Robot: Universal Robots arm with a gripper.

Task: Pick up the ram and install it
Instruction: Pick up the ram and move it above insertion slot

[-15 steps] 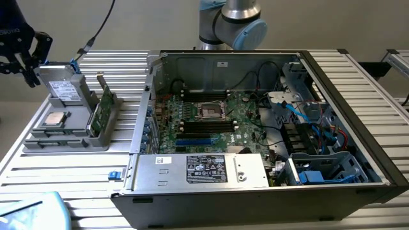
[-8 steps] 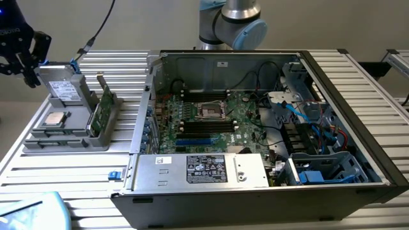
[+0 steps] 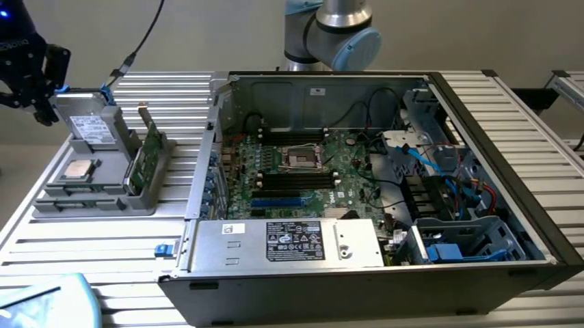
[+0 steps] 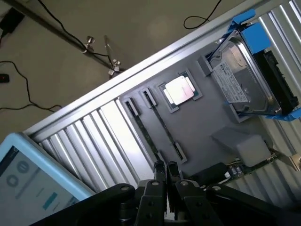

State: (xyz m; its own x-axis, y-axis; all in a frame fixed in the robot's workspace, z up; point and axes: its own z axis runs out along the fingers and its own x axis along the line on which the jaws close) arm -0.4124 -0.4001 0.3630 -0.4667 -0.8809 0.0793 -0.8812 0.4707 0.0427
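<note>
The ram shows edge-on as two thin dark sticks [image 4: 162, 125] standing in long narrow holders at the front of a grey tray [image 3: 91, 205]. My gripper [image 4: 166, 170] hangs well above that tray, fingertips pressed close together with nothing between them. In the exterior view the black gripper [image 3: 41, 113] is at the far upper left, beside the tray's back end. The open computer case [image 3: 365, 184] lies in the middle, and black memory slots [image 3: 292, 179] run across its motherboard.
The tray also carries a hard drive [image 4: 244, 80] in a blue frame, a square processor [image 4: 181, 90] and a green expansion card [image 3: 146, 160] with a metal bracket. A pale blue tablet [image 3: 41, 301] lies at the table's front corner. Cables run over the floor beyond the table edge.
</note>
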